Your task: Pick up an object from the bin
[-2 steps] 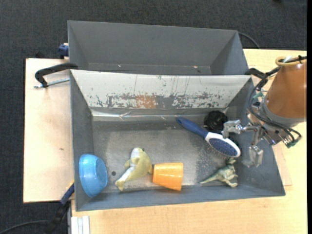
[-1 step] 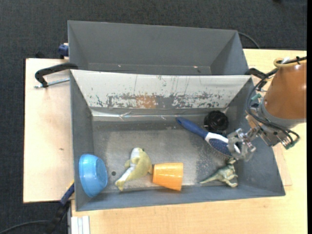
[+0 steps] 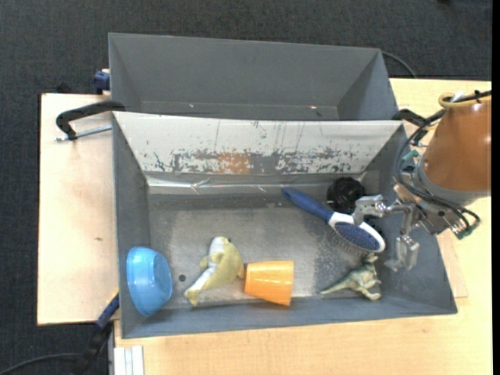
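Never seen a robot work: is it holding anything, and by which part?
Nothing that I can see: the gripper hangs bare by the right wall of the bin, beside the blue-and-white brush and near the green toy dinosaur.

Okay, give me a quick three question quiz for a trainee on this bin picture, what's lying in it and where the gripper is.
1. True or false: the orange cup lies on its side.
2. Fill in: the blue bowl sits in the lower ____ corner of the bin, as the camera sees it.
3. Which thing lies nearest the gripper? A) blue bowl B) green toy dinosaur C) orange cup

Key: 1 true; 2 left; 3 B.
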Robot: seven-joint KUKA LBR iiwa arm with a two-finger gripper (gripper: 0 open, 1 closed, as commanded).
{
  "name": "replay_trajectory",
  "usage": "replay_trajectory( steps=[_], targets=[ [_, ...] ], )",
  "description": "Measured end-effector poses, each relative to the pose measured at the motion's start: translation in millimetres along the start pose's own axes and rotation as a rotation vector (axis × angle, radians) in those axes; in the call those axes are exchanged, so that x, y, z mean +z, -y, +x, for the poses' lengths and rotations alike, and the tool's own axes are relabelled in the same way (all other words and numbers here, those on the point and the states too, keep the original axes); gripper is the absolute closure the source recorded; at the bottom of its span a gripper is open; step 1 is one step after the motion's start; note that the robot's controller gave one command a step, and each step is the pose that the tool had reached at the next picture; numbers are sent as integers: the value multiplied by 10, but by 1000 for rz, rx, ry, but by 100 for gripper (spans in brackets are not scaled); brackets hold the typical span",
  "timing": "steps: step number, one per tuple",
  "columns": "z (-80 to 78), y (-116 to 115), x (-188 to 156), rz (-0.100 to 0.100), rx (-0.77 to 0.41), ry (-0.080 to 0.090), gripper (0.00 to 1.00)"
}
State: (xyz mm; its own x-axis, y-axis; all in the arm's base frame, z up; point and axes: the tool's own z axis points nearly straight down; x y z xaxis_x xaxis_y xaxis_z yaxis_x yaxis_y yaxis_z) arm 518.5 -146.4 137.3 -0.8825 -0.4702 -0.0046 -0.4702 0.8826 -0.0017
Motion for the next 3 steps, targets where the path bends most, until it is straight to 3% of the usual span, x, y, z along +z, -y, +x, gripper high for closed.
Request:
replay_trajectory(
  steps=[1, 2, 3],
  targets=[
    [-648, -88, 597, -3, 201, -1, 0],
    [-650, -78, 572, -3, 205, 2, 100],
    [-474, -339, -888, 4, 244, 6, 100]
  ],
)
